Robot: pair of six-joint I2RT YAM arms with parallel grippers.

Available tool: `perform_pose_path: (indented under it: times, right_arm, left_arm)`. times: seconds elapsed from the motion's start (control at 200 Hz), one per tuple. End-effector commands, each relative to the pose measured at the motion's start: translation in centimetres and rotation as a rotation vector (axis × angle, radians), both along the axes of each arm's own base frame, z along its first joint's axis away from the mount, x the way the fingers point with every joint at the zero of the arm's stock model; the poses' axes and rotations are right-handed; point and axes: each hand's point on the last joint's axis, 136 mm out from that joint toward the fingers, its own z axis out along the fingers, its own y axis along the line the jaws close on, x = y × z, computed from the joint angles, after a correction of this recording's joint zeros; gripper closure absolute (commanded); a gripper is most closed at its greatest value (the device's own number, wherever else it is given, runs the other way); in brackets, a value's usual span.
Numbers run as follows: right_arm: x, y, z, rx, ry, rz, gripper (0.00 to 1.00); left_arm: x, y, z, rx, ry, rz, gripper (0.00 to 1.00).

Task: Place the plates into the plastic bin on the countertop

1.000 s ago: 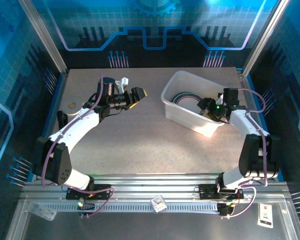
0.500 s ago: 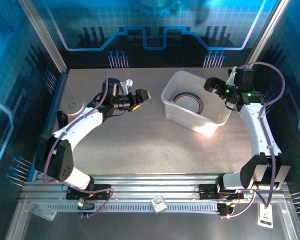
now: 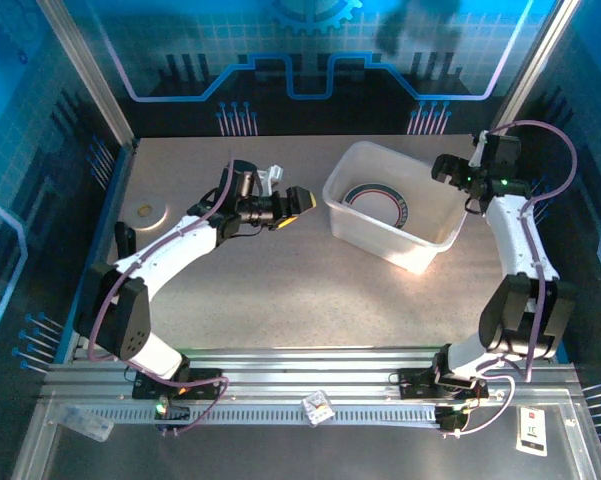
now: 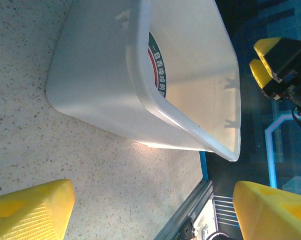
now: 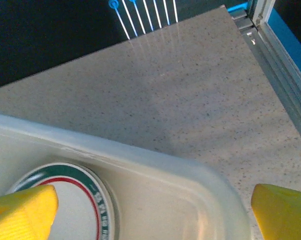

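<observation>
Jaws on both arms stand apart, holding nothing; the plates (image 3: 377,203) lie stacked inside the plastic bin (image 3: 400,250), right of centre on the surface (image 3: 280,290); left jaws face its side, right jaws hang over its far corner; a small cream disc (image 3: 145,212) lies well apart; stowing looks finished, though the bin's wall hides how many plates are stacked.

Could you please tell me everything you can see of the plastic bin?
The plastic bin is a white, translucent rectangular tub with rounded corners and a rim. It stands upright, open, askew on the countertop, right of centre. Flat inside lie plates rimmed green and red. Both the left gripper and right gripper hang clear.
</observation>
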Motion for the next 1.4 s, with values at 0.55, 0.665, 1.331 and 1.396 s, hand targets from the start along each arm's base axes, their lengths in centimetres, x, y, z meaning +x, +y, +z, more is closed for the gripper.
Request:
perform_pose_path:
  times: [0.55, 0.665, 1.331, 1.396]
  right_arm:
    - [-0.9, 5.4, -4.2, 0.227, 0.131, 0.298, 0.04]
    - [-2.3, 6.2, -4.6, 0.250, 0.154, 0.308, 0.05]
    - [-10.9, 21.5, -2.2, 0.337, 0.151, 0.638, 0.05]
    - [-11.6, 22.7, -2.3, 0.350, 0.151, 0.654, 0.05]
  left_arm:
    - [-0.8, -0.6, 0.7, 0.042, -0.034, -0.014, 0.16]
    - [-1.1, -0.4, 0.6, 0.044, -0.036, -0.013, 0.16]
    - [-0.3, 4.6, 1.1, 0.128, -0.088, 0.117, 0.09]
    - [-0.2, 5.2, 0.9, 0.145, -0.087, 0.122, 0.09]
